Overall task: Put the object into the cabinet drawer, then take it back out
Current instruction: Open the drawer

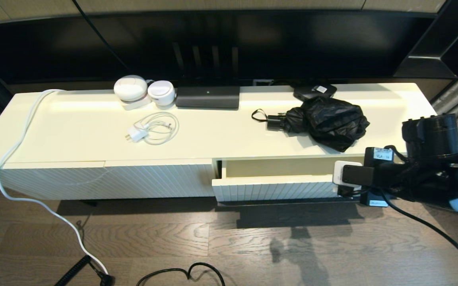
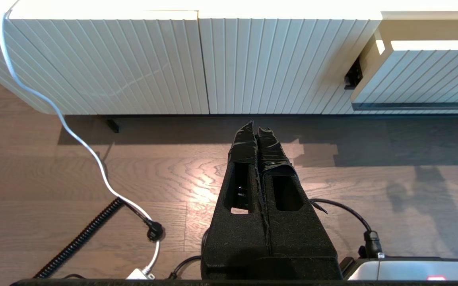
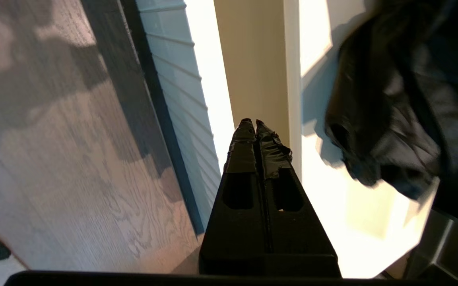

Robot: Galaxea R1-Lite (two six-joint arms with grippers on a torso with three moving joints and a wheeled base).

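Drawer [image 1: 272,186] open at lower right, my right claw [image 3: 255,124] pinched together empty; next I grab the umbrella [image 1: 324,121].

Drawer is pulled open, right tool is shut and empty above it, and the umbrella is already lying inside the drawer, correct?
Not quite. The umbrella lies on the cabinet top behind the open drawer, not inside it, as the head view shows. The right tool is shut and empty.

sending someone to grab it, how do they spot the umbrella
Look along the long cream cabinet to its right end, above the open drawer. The umbrella lies on top: bunchy black fabric with a short handle and loop, unlike the flat black box behind it.
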